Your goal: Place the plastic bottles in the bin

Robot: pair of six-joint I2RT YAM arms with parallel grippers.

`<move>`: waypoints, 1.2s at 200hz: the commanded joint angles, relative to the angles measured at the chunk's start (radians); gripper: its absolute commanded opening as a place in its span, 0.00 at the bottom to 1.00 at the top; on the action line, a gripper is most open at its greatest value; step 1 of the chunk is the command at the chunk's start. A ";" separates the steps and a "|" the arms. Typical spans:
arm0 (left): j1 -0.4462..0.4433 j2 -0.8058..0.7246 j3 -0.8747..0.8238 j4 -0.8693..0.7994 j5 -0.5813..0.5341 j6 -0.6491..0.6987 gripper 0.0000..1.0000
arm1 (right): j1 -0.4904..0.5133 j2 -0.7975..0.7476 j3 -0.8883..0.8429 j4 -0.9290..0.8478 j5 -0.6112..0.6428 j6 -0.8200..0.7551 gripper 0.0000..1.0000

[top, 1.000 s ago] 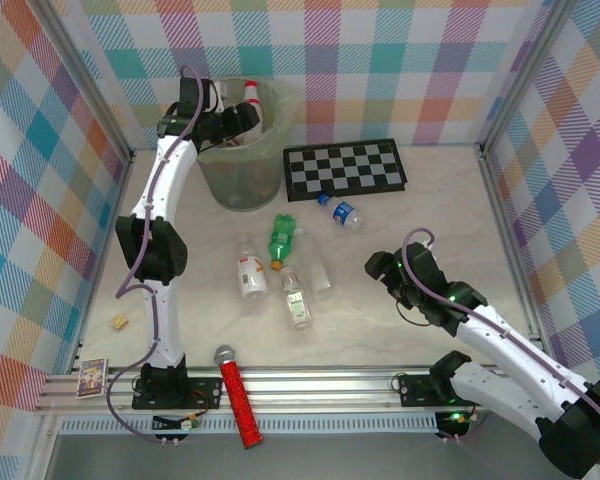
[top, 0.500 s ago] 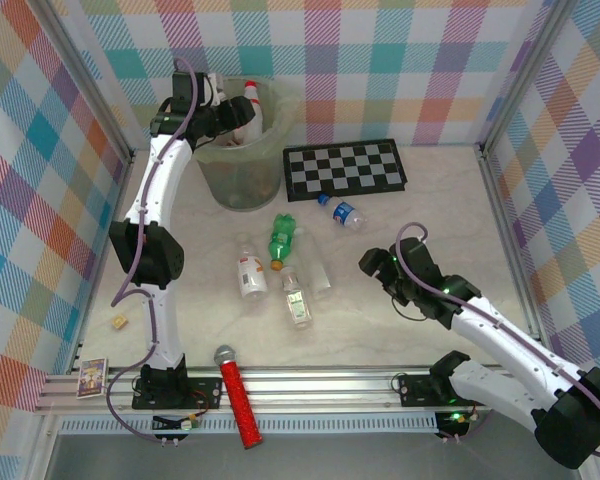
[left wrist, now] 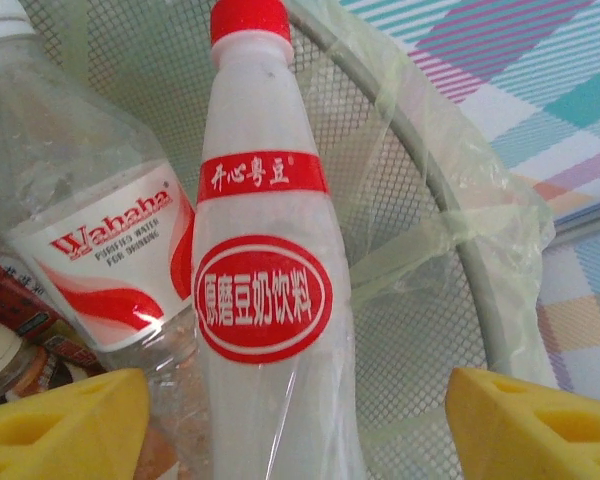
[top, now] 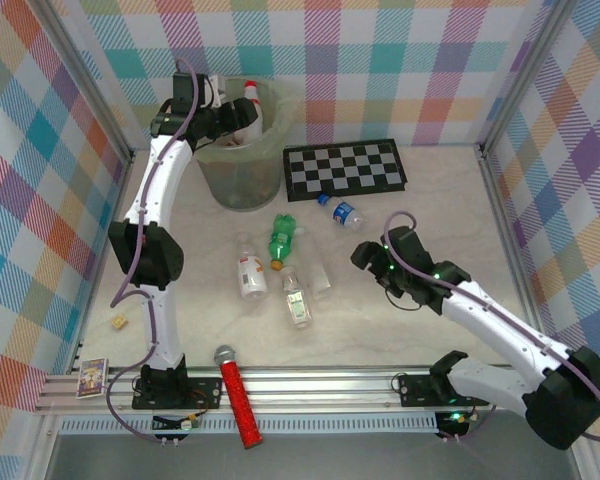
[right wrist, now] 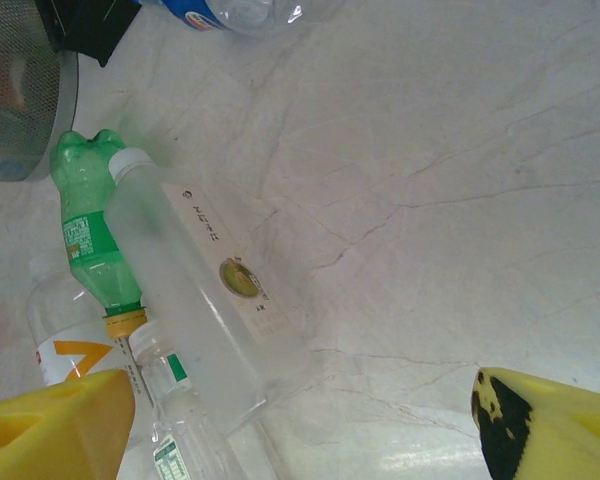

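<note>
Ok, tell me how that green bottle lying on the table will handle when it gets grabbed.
The green bottle lies on its side on the smooth table, so a push would probably roll it. It looks see-through and seemingly empty, so likely light and easy to dent. The clear bottle lies close beside it and may get nudged too.

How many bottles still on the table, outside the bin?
5, all mid-table: blue-label bottle by the chequered board; green bottle; orange-label bottle; small clear bottle; frosted bottle. An arm may hide more.
</note>
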 commanded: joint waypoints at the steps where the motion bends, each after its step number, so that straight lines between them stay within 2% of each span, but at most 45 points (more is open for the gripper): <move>1: -0.001 -0.131 -0.030 0.007 -0.022 0.044 0.82 | -0.003 0.052 0.064 -0.014 -0.010 -0.015 0.88; 24: -0.002 -0.215 -0.087 0.002 -0.066 0.089 0.85 | -0.007 0.130 0.120 -0.006 0.039 0.145 0.87; 53: -0.001 -0.334 -0.197 0.014 -0.109 0.121 0.90 | -0.035 0.274 0.246 -0.009 0.067 0.271 0.88; 86: -0.003 -0.517 -0.440 0.071 -0.143 0.122 0.91 | -0.098 0.434 0.387 -0.026 0.036 0.379 0.89; 120: -0.025 -0.733 -0.733 0.142 -0.154 0.079 0.91 | -0.159 0.550 0.401 0.071 0.000 0.562 0.89; 156: -0.109 -0.901 -0.970 0.148 -0.176 0.032 0.91 | -0.176 0.669 0.459 0.134 -0.017 0.674 0.89; 198: -0.229 -1.081 -1.265 0.226 -0.245 -0.119 0.91 | -0.179 0.784 0.494 0.207 0.007 0.822 0.89; 240: -0.300 -1.123 -1.398 0.230 -0.248 -0.185 0.92 | -0.177 0.847 0.505 0.220 0.115 0.915 0.88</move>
